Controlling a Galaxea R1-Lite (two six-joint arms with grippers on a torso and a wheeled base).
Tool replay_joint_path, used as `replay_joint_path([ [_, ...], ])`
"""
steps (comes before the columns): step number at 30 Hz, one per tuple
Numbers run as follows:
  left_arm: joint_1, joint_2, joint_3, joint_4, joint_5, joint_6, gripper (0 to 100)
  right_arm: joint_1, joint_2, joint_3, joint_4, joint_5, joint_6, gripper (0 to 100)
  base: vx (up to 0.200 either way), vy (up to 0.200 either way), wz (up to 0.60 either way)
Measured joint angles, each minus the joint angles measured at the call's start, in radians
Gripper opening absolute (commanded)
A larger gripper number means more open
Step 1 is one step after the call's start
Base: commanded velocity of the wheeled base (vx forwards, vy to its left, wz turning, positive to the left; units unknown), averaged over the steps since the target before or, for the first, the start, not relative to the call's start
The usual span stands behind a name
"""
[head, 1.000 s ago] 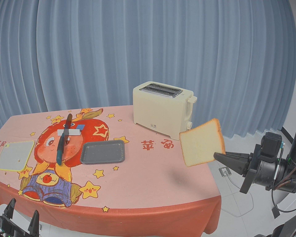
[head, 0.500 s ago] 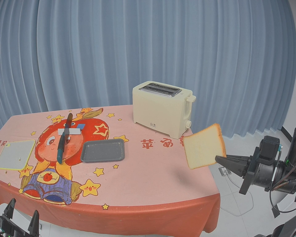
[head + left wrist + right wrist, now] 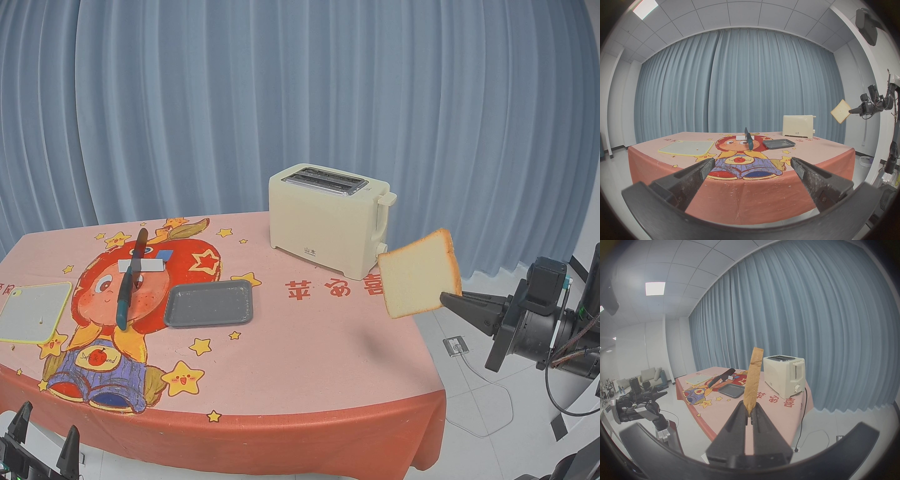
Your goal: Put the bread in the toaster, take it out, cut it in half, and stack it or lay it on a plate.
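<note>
A slice of bread (image 3: 420, 274) hangs in the air off the table's right edge, gripped by its lower corner. My right gripper (image 3: 451, 297) is shut on the bread (image 3: 752, 380), seen edge-on between the fingers (image 3: 749, 410). The cream toaster (image 3: 328, 216) stands on the table's far right, slots up, just left of and behind the bread. A grey tray (image 3: 209, 304) lies mid-table. A knife (image 3: 127, 282) rests on a small white stand. My left gripper (image 3: 750, 168) is open, low before the table's front left edge (image 3: 44, 437).
A pale cutting board (image 3: 30, 311) lies at the table's left edge. The pink printed tablecloth (image 3: 300, 350) has bare room in front of the toaster. A cable and floor socket (image 3: 455, 345) lie on the floor right of the table. Blue curtains hang behind.
My right gripper has carried the bread a little farther back, at about the same height. The left arm is still.
</note>
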Motion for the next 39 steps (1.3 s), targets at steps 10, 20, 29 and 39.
replay_joint_path([
  [10, 0.000, 0.000, 0.000, 0.000, 0.000, 0.000, 100, -0.043, -0.003, -0.031, 0.003, 0.005, -0.070, 0, 0.000, 0.000, 0.00],
  [20, 0.000, 0.000, 0.000, 0.000, 0.000, 0.000, 100, -0.110, 0.000, -0.064, 0.006, 0.063, -0.106, 0, 0.000, 0.000, 0.00],
  [29, 0.000, 0.000, 0.000, 0.000, 0.000, 0.000, 100, -0.197, 0.004, -0.088, 0.012, 0.171, -0.151, 0, 0.000, 0.000, 0.00],
  [39, 0.000, 0.000, 0.000, 0.000, 0.000, 0.000, 100, -0.242, 0.004, -0.129, 0.015, 0.228, -0.216, 0, 0.000, 0.000, 0.00],
])
